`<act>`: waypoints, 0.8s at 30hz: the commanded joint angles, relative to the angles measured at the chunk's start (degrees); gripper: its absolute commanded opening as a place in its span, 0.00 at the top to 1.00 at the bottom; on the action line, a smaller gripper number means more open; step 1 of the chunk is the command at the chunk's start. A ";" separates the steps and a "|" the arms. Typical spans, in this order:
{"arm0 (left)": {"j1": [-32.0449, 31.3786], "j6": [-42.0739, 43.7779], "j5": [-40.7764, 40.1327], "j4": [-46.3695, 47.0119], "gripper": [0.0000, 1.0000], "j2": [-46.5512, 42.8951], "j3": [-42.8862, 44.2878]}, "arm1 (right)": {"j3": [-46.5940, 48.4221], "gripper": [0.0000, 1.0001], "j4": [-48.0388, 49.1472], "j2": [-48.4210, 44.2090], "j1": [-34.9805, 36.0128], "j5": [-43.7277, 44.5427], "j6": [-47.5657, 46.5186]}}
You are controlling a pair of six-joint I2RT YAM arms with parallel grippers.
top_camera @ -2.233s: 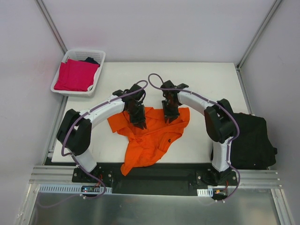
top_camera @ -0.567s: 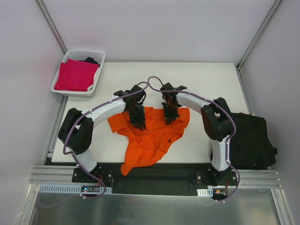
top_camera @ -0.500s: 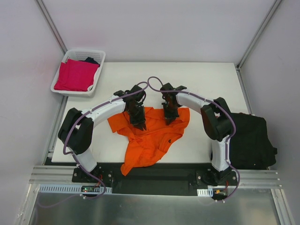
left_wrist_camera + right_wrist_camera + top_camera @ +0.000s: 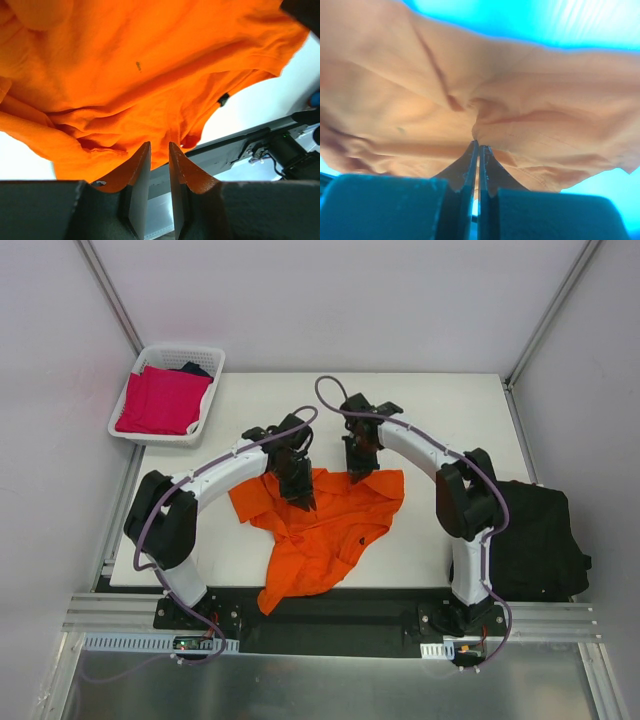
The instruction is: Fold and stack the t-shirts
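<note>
Roughly: table (image 4: 450, 420) holds orange t-shirt (image 4: 320, 530), crumpled at centre, hem hanging over edge at 6 o'clock. Black t-shirts (image 4: 540, 540) heaped at 3 o'clock. Right gripper (image 4: 358, 476) pinched tight on shirt's far edge, 12 o'clock. Left gripper (image 4: 304, 502) has jaws narrowly apart, tips empty above the cloth. Risk: thin pinch slips on lift, or one-sided pull twists shirt and drags it off table.

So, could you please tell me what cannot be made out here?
- Top view: black cloth in the basket, mostly under the pink t-shirt.
- Top view: black t-shirts, partly behind the right arm; count unclear.
</note>
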 commanded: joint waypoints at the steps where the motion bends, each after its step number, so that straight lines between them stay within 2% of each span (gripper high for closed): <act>1: -0.53 2.12 1.03 -2.24 0.79 0.99 4.78 | 10.71 0.99 -5.18 -0.70 -2.90 2.52 -1.14; 7: -0.53 4.14 0.15 -5.32 0.78 3.01 10.85 | 20.81 0.99 -8.00 4.40 -7.11 5.05 -3.16; 11: -0.53 5.20 -0.81 -7.43 0.78 3.80 13.75 | 23.90 0.99 -7.48 7.82 -10.90 5.77 -3.34; 18: -0.35 6.60 -3.36 -11.21 0.78 3.98 14.90 | 31.81 0.99 -6.42 15.02 -15.82 3.84 -4.48; 22: -0.26 7.04 -4.68 -13.75 0.78 3.98 15.25 | 35.24 0.99 -5.19 19.24 -16.79 -0.98 -4.83; 24: -0.26 7.22 -4.95 -14.37 0.78 3.98 15.08 | 35.25 0.87 -3.44 20.48 -17.40 -3.18 -4.66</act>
